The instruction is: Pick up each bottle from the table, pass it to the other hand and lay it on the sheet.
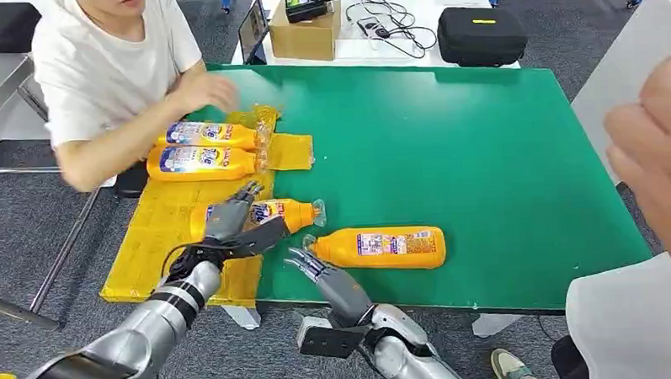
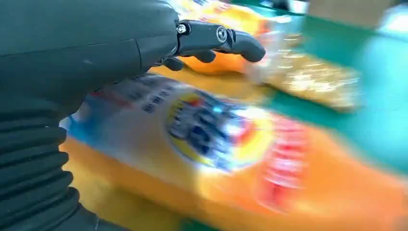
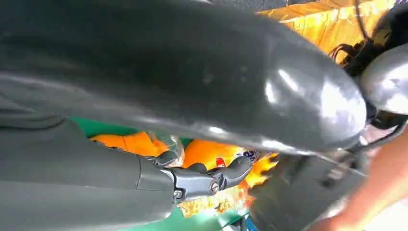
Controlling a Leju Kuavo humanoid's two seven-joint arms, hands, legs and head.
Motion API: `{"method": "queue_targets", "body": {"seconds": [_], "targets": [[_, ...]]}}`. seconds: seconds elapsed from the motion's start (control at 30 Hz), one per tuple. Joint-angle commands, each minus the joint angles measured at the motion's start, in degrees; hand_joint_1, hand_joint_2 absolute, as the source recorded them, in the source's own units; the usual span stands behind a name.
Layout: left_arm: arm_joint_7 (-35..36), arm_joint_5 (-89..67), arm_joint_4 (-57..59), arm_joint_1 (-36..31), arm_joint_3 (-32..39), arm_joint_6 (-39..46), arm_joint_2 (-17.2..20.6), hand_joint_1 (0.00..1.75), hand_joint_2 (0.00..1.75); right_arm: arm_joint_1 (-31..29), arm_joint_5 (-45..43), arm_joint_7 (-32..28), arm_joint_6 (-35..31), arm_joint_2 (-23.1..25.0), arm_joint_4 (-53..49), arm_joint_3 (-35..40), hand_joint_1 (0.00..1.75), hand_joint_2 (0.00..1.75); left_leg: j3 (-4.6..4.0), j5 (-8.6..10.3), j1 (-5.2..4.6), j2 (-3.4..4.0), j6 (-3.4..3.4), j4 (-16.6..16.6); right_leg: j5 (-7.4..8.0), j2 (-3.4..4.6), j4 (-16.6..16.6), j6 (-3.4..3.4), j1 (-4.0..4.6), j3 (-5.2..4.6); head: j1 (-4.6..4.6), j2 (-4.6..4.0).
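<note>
Two orange bottles lie side by side at the far end of the yellow sheet. A third orange bottle lies across the sheet's right edge, cap toward the green table. My left hand hovers over its base with fingers stretched out; in the left wrist view those fingers reach straight above the blurred bottle without wrapping it. A fourth orange bottle lies on the green table. My right hand is spread at its cap end, holding nothing; its fingers show in the right wrist view.
A person in a white shirt sits at the left, one hand above the sheet's far bottles. Another person's hand hangs at the right edge. A cardboard box, cables and a black case stand on the white table behind.
</note>
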Motion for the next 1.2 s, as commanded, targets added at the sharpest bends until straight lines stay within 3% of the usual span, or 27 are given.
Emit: {"method": "queue_targets", "body": {"seconds": [0.03, 0.67, 0.8, 0.93, 0.97, 1.07, 1.2], "targets": [[-7.9, 29.3, -34.9, 15.2, 6.8, 0.0, -2.5, 0.00, 1.75, -0.9, -0.1, -0.7, -1.0, -1.6, 3.5, 0.5, 0.00, 0.00, 0.04, -0.10, 0.00, 0.15, 0.00, 0.0, -0.05, 0.07, -0.1, -0.04, 0.02, 0.04, 0.00, 0.00], [-9.5, 28.7, -37.4, 15.9, 2.8, 4.4, -1.9, 0.00, 1.75, -0.3, 0.6, -1.0, -2.4, -1.8, 3.3, 0.7, 0.00, 0.00, -0.15, -0.16, 0.04, 0.09, -0.04, 0.0, -0.10, -0.01, -0.1, -0.09, 0.06, -0.18, -0.02, 0.00], [-12.4, 31.2, -45.1, 20.3, 3.0, 9.0, -4.8, 0.00, 1.75, -0.3, 9.5, 3.9, -12.0, -4.6, -0.1, 2.0, 0.00, 0.00, -0.14, -0.16, 0.05, 0.06, -0.04, 0.0, -0.12, -0.04, -0.1, -0.10, 0.08, -0.16, -0.02, 0.00], [-11.7, 33.5, -53.8, 30.3, -3.5, 8.2, -6.1, 0.00, 1.75, 3.0, 24.3, 15.0, -22.6, -10.7, -10.5, -1.8, 0.00, 0.00, -0.10, -0.24, 0.01, 0.05, 0.02, 0.0, -0.18, -0.06, -0.1, -0.04, 0.04, -0.09, -0.04, 0.00], [-11.7, 33.6, -54.6, 32.5, -5.1, 8.2, -6.0, 0.00, 1.75, 4.5, 26.4, 16.2, -23.4, -11.9, -13.3, -3.4, 0.00, 1.75, -0.20, -0.17, -0.01, 0.01, 0.03, 0.0, -0.12, -0.07, -0.1, -0.02, 0.01, -0.20, 0.00, 0.00], [-12.3, 35.3, -53.9, 37.8, -8.5, 8.3, -6.5, 0.00, 1.75, 9.3, 29.4, 19.4, -27.5, -13.7, -19.5, -11.4, 0.00, 1.75, -0.21, -0.23, -0.04, 0.02, 0.04, 0.0, -0.12, -0.05, -0.2, -0.01, -0.03, -0.20, -0.04, 0.00], [-13.2, 36.2, -51.6, 38.8, -10.2, 10.9, -5.9, 0.00, 1.75, 9.7, 31.8, 22.3, -26.8, -13.7, -14.1, -19.4, 0.00, 1.75, -0.12, -0.43, -0.08, -0.11, 0.20, 0.0, -0.33, -0.18, -0.3, 0.14, -0.05, -0.01, -0.02, 0.00]]}}
